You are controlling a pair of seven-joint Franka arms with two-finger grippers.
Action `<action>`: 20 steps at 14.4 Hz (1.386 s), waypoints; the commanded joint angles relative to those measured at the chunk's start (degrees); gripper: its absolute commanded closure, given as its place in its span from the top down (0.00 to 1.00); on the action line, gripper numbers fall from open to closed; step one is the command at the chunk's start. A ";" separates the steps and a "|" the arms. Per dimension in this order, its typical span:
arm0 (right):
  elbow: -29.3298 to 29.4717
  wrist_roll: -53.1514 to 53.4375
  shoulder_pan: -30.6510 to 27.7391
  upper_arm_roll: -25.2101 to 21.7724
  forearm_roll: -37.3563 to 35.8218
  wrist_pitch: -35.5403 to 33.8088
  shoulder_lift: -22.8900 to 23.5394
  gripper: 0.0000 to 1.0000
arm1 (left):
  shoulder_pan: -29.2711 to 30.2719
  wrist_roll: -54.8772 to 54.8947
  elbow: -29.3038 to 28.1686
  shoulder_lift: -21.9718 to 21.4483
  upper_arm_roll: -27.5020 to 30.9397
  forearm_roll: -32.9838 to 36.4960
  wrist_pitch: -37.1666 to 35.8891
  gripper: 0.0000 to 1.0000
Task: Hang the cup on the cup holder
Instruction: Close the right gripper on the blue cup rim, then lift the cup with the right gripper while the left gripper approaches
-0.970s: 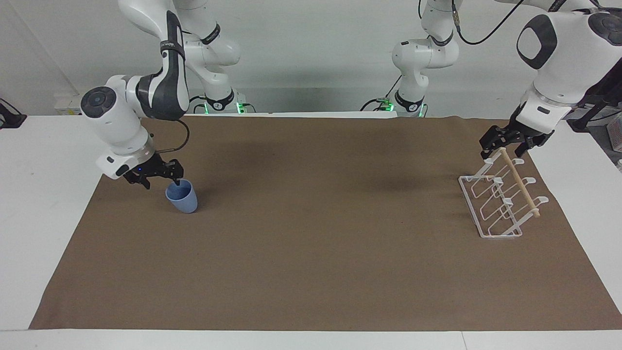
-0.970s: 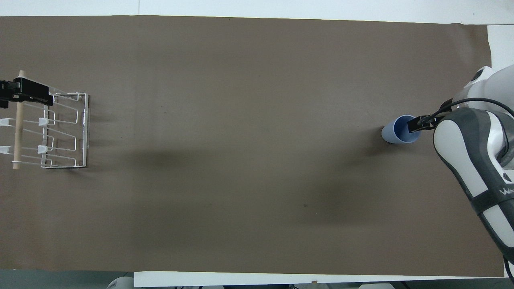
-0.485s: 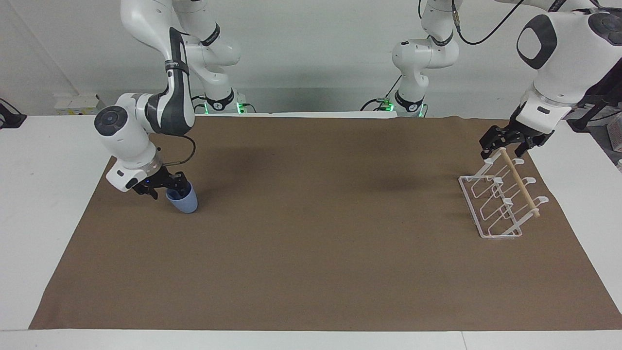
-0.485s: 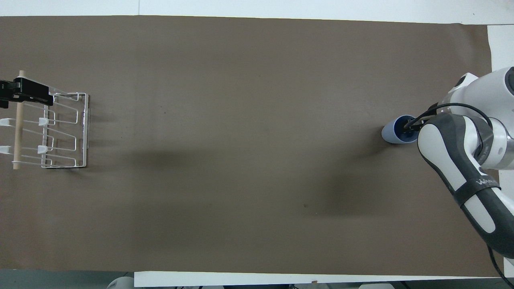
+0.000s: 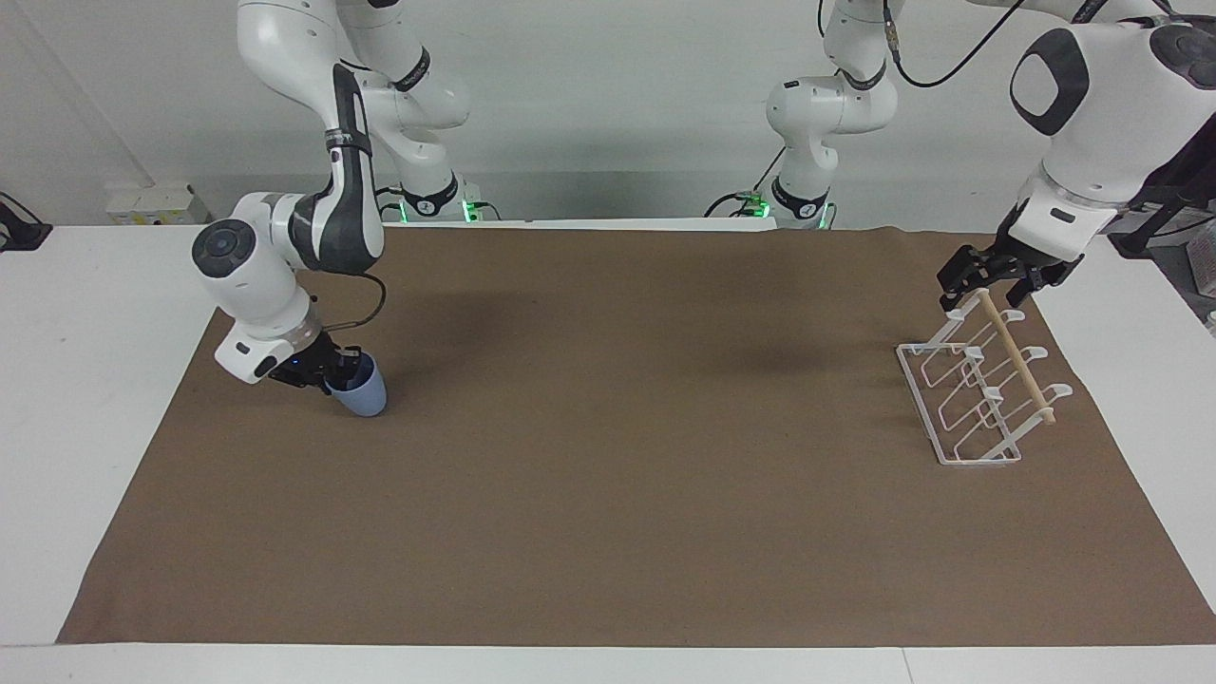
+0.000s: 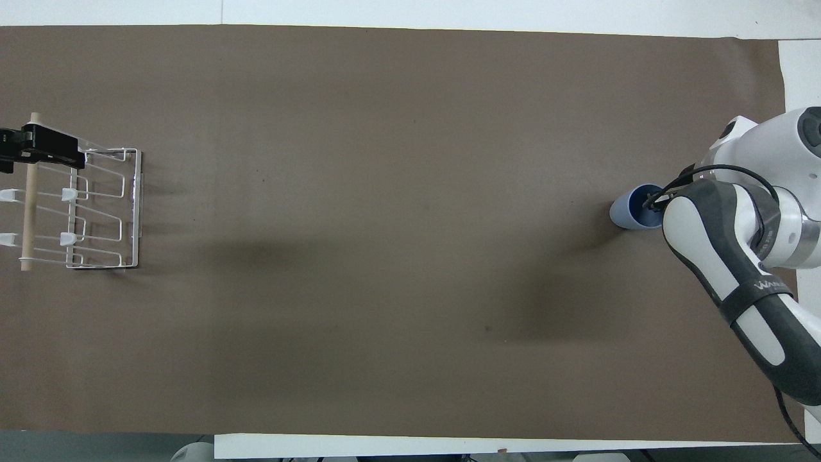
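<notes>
The light-blue cup stands on the brown mat toward the right arm's end of the table, upright. It also shows in the overhead view. My right gripper is low at the cup's rim and reaches into its mouth; the arm hides much of it from above. The white wire cup holder with its wooden dowel stands toward the left arm's end and also shows in the overhead view. My left gripper is open and hovers above the cup holder, clear of the dowel.
The brown mat covers most of the white table. The white table edge shows at both ends. Nothing else lies on the mat between the cup and the cup holder.
My right gripper has dropped lower onto the cup's rim and its wrist has swung in closer over the cup. The cup has not moved. The left arm has not moved.
</notes>
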 commanded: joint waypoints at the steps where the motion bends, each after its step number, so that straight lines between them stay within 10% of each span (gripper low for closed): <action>1: 5.82 -3.90 -0.33 0.72 0.30 -5.19 1.36 0.00 | 0.07 -0.02 -1.86 -1.66 0.24 -0.65 0.60 1.00; 4: 11.01 -4.27 -0.32 5.18 1.52 -14.76 -0.38 0.00 | 0.07 -0.02 -1.86 -1.66 0.24 -0.65 0.60 1.00; 9: 18.06 -0.24 0.29 8.63 23.28 -27.62 -1.18 0.00 | 0.07 -0.02 -1.86 -1.66 0.24 -0.65 0.60 1.00; 16: 15.17 9.61 6.16 8.81 42.20 -29.31 -2.50 0.00 | -0.11 -1.15 -2.65 -2.28 0.15 -0.65 -0.98 1.00; 20: 15.16 17.52 8.64 8.90 51.70 -29.13 -2.68 0.00 | -4.04 -24.55 -5.19 -3.59 -0.29 -6.43 -0.37 1.00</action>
